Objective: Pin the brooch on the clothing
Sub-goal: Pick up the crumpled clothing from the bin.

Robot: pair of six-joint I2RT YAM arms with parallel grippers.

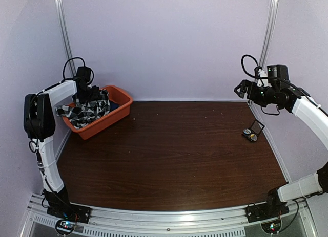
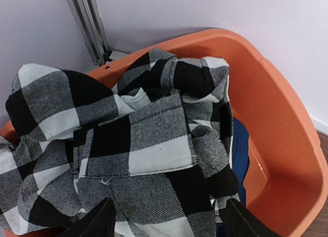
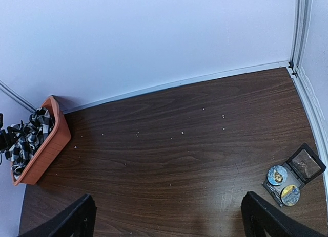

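Observation:
The clothing (image 1: 84, 110), a black-and-white checked shirt, lies bunched in an orange basket (image 1: 117, 114) at the back left. My left gripper (image 1: 87, 91) hangs right over it. In the left wrist view the shirt (image 2: 154, 145) fills the left and middle of the frame, and my left gripper (image 2: 168, 211) is open, with its dark fingers (image 2: 100, 221) on either side of the cloth and not pinching it. Two round brooches (image 3: 277, 175) (image 3: 290, 194) lie in an open black case (image 1: 253, 130) at the right edge. My right gripper (image 1: 243, 88) is raised high and open (image 3: 169, 211), holding nothing.
A dark blue garment (image 2: 238, 150) shows under the shirt against the basket wall (image 2: 277, 124). The basket sits in the back left corner by the wall and a metal post (image 2: 89, 22). Small white specks dot the brown table (image 1: 174, 155).

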